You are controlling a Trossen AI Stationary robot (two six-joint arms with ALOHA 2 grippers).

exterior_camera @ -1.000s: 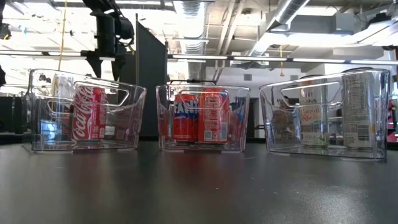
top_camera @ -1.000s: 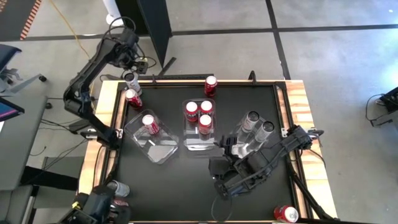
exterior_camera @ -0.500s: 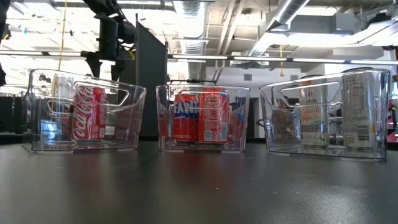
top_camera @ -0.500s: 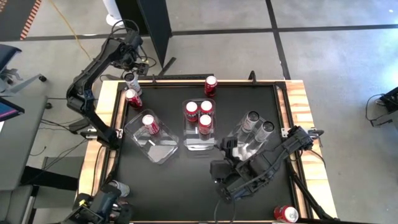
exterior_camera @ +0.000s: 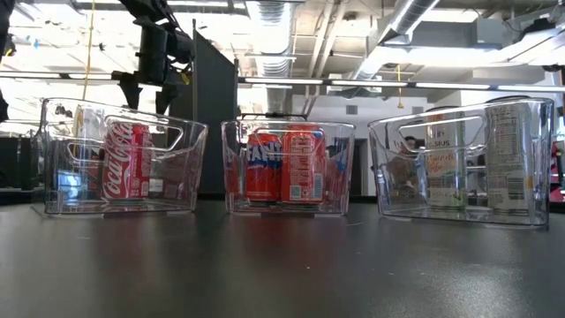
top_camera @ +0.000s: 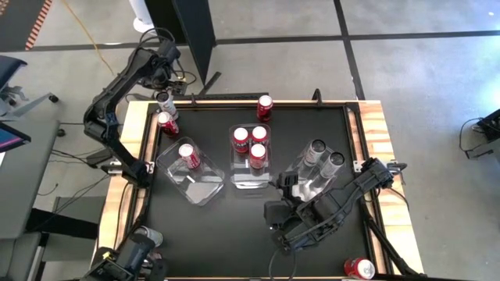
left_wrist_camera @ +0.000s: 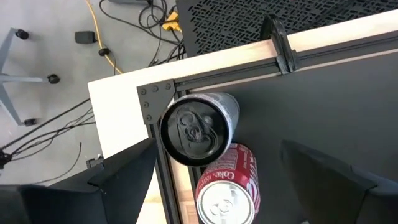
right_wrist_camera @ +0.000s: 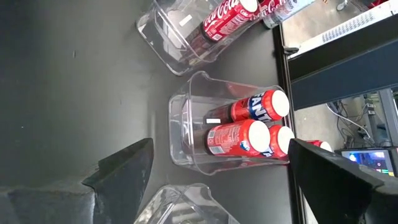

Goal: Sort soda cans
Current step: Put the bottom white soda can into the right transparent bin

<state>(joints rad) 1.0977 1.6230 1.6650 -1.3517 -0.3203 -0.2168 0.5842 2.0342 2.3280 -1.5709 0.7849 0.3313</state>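
Currently: Cans Partly Sorted, Both Grippers Empty

Currently three clear plastic bins stand on the black table (top_camera: 195, 234). The left bin (top_camera: 205, 187) holds one red cola can (top_camera: 188, 155), upright. The middle bin (top_camera: 247, 178) holds three orange-red cans (top_camera: 251, 144), upright and close together. The right bin (top_camera: 308, 185) holds two silver-grey cans (top_camera: 324, 156) side by side.

Outside the bins, a silver-grey can (top_camera: 165, 102) stands at the table's far left corner, on the frame edge, with a red can (top_camera: 166, 122) just beside it and touching or nearly touching. In the left wrist view these appear as a dark-topped silver can (left_wrist_camera: 198, 128) and a red cola can (left_wrist_camera: 225, 186) directly under the camera. Another red can (top_camera: 265, 106) stands alone at the far edge, behind the middle bin. A red can (top_camera: 358, 268) stands at the near right corner, on the black surface. One more silver can (top_camera: 147, 236) sits at the near left edge beside the arm base.

The left gripper (top_camera: 167, 72) hangs above the far left corner, over the two loose cans, fingers spread wide with nothing between them. In the low view it shows high up behind the left bin.

The right gripper (top_camera: 283, 185) is low over the table, at the near side between the middle and right bins, pointing toward them. Its fingers stand wide apart and hold nothing; its wrist view shows the middle bin's cans (right_wrist_camera: 242, 134) ahead.
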